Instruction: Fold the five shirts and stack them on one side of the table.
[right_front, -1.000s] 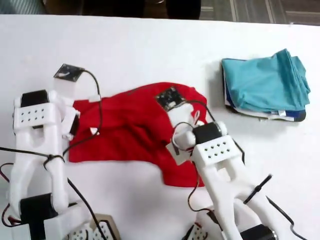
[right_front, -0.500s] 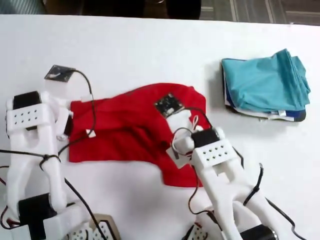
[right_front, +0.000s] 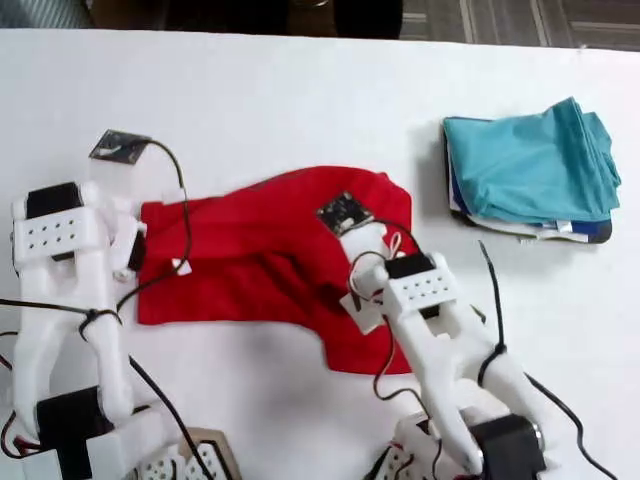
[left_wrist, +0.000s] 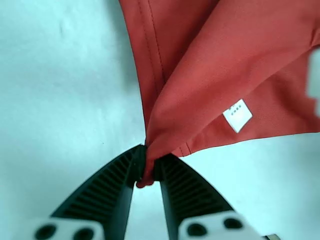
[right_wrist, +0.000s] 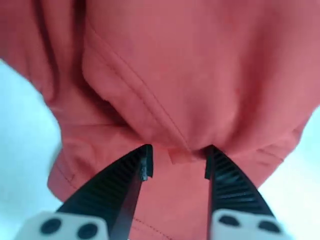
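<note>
Left tool (left_wrist: 149, 162): jaws together, clamped on a pinched corner of the red shirt (right_front: 255, 250). Cloth fans out from the pinch in two layers, and a stitched hem runs along one of them. Small white tag (left_wrist: 237, 115) sits on the fabric near the pinch. From the high view, the held corner is on the shirt's left edge, low over the white worktop (right_front: 300, 90).

Right tool (right_wrist: 175, 161): jaws apart, tips down on the shirt, straddling a raised ridge of fabric with nothing clamped. From the high view it is over the shirt's right half.

Red shirt lies in the middle of the worktop, partly spread and wrinkled. Its right part reaches further toward the arms than the rest.

Stack of folded shirts (right_front: 530, 225) sits on the right side of the worktop, near the red shirt but not touching it. Teal shirt (right_front: 530, 160) lies on top, rumpled, with blue, white and dark edges showing beneath it.
</note>
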